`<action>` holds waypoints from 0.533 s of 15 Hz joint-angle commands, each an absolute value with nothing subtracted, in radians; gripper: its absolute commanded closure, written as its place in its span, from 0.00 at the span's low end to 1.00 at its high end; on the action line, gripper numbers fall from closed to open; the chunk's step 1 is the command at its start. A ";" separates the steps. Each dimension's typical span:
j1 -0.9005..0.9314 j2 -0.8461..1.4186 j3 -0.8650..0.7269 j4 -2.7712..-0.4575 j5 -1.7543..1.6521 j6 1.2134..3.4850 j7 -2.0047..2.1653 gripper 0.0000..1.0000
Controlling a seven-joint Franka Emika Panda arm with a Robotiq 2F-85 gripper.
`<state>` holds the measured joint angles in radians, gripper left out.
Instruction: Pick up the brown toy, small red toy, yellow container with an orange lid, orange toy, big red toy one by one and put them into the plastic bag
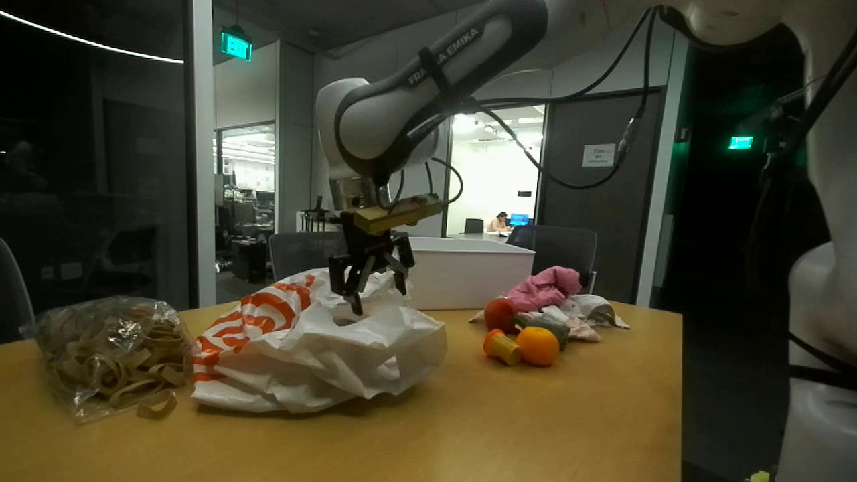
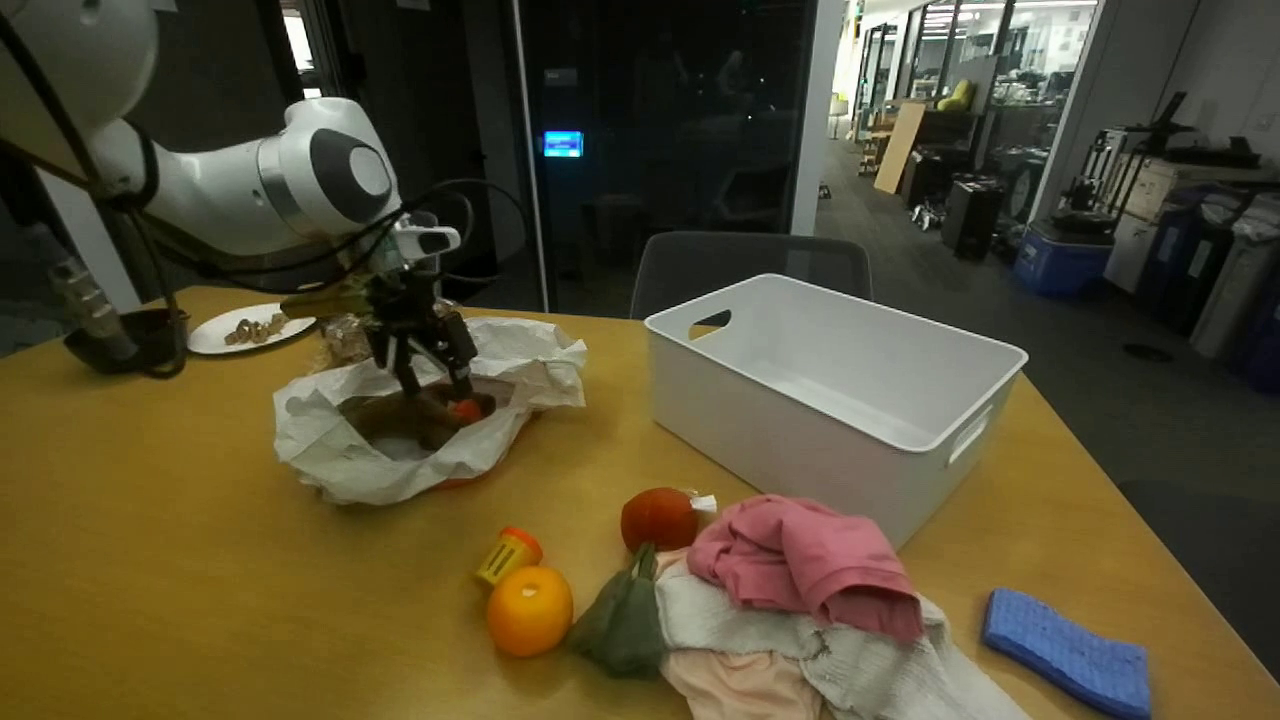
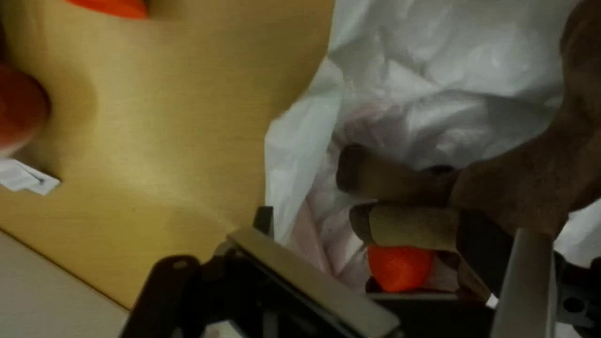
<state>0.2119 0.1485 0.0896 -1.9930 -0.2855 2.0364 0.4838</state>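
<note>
The fingers (image 3: 314,281) stand spread, gripping nothing I can see, over the plastic bag (image 1: 375,355), likely to leave the small red toy (image 3: 401,267) inside beside the brown toy (image 3: 516,183). The bag's mouth gapes upward, which suits dropping things in; the yellow container (image 2: 510,556), orange toy (image 2: 530,610) and big red toy (image 2: 660,518) sit on the tabletop (image 2: 300,600), presumably awaiting their turns.
</note>
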 commanded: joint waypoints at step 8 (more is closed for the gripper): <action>0.046 -0.066 0.012 -2.247 -0.131 1.955 0.538 0.00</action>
<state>0.0880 -0.0073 0.0315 -2.1467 -0.1751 1.9313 0.5079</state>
